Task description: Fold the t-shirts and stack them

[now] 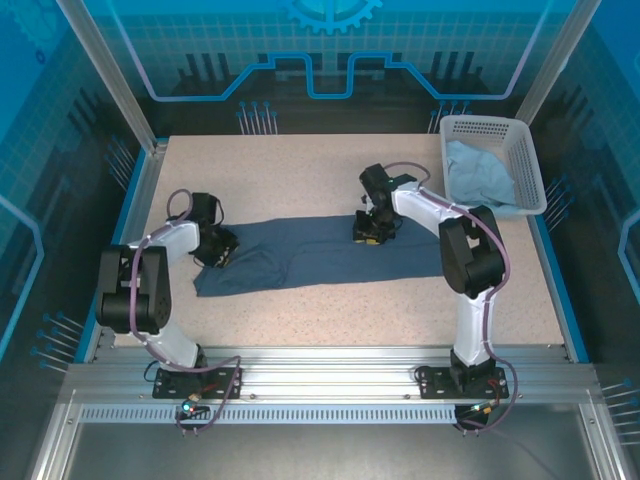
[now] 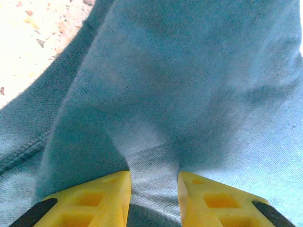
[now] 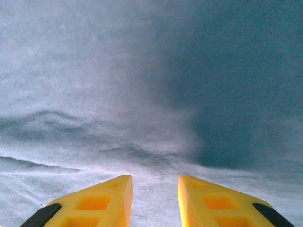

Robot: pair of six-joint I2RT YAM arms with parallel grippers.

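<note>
The dark slate-blue t-shirt (image 1: 320,255) lies across the middle of the table as a long folded strip. My left gripper (image 1: 218,252) is down on its left end. In the left wrist view the yellow fingers (image 2: 111,198) stand apart over that cloth (image 2: 189,71), so the left gripper (image 2: 154,182) is part open. My right gripper (image 1: 368,232) is over the strip, in from its far edge and right of the middle. Wrinkles in the cloth (image 3: 142,71) run in between the jaws of the right gripper (image 3: 155,184), which are part open. The pale blue t-shirt (image 1: 480,175) lies bunched in the basket.
The white lattice basket (image 1: 530,165) stands at the back right corner of the table. Speckled tabletop (image 1: 300,170) shows behind the strip and also in front of it. Blue rails edge the table on the left and right.
</note>
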